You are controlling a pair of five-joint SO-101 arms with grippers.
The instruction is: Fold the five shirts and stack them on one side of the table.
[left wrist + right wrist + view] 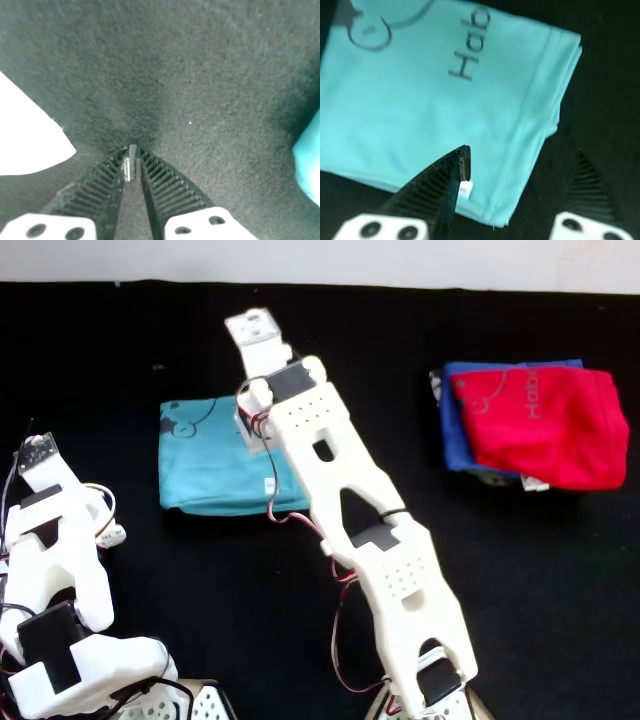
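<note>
A folded teal shirt [215, 465] lies flat on the black table [200, 580], left of centre. My right gripper [520, 160] hangs open over the shirt's edge: one fingertip [463, 162] is above the teal cloth [420, 100], the other above bare table beside the fold. In the high view the right arm [340, 490] stretches from the front to the shirt's right side. My left gripper [131, 156] is shut on nothing, low over bare table, with a sliver of the teal shirt [309, 160] off to one side. A red shirt [550, 425] lies on a blue shirt [455, 420] at the right.
The left arm [55, 540] is folded back at the front left corner. A bit of white and grey cloth [535, 483] peeks from under the right-hand stack. Black table stretches between the teal shirt and that stack.
</note>
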